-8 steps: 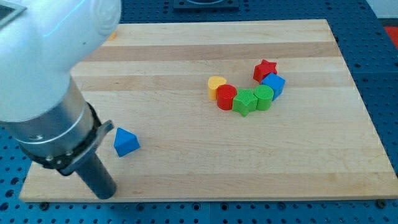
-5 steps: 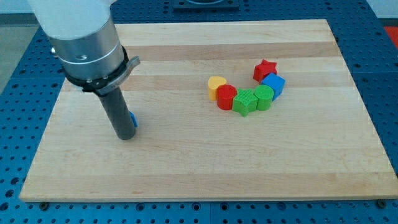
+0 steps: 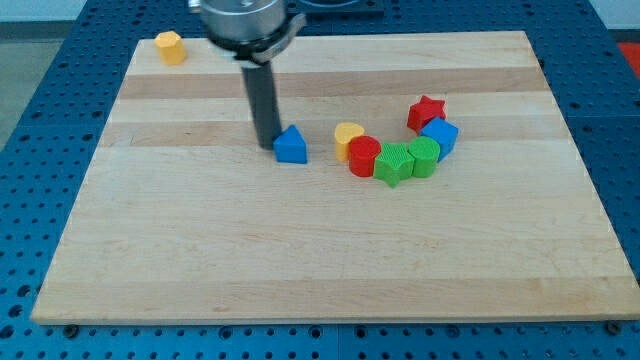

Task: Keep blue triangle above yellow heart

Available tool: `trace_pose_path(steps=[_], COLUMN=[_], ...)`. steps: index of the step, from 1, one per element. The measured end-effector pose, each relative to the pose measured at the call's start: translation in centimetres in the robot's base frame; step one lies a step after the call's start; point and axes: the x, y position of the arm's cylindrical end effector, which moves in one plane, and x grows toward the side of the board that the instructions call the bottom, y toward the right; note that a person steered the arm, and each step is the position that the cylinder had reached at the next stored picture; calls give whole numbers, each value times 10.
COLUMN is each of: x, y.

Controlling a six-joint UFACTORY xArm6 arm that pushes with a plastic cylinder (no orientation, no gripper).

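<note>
Wooden worktop [image 3: 300, 260]: my tip [image 3: 266, 146], a jawless rod, touches the blue triangle [image 3: 291, 146] on the view's left, the yellow heart [image 3: 347, 135] just right of it.

rod upright, my tip [image 3: 267, 146] on board

You see a pale wooden tabletop [image 3: 300, 250] with lighter and darker stripes of grain, and around it a blue surface [image 3: 40, 150] with a pattern of small holes. The triangle [image 3: 291, 146] is blue, the heart [image 3: 346, 136] is yellow. The cylinder [image 3: 364, 157] and the star [image 3: 426, 110] are red. Two blocks [image 3: 396, 163] [image 3: 424, 156] are green, with fine ridges. The cube [image 3: 440, 135] is blue. One block [image 3: 169, 46] is orange-yellow. My tip [image 3: 266, 146] is dark grey.
</note>
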Motion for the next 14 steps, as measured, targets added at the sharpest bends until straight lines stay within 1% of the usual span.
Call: trace_pose_path(steps=[1, 2, 3, 4, 5, 6, 7, 9, 10, 13, 14], x=[0, 24, 75, 85, 67, 61, 60, 17, 2, -20, -34], y=[8, 0, -11, 6, 31, 25, 7, 20, 21, 31, 21])
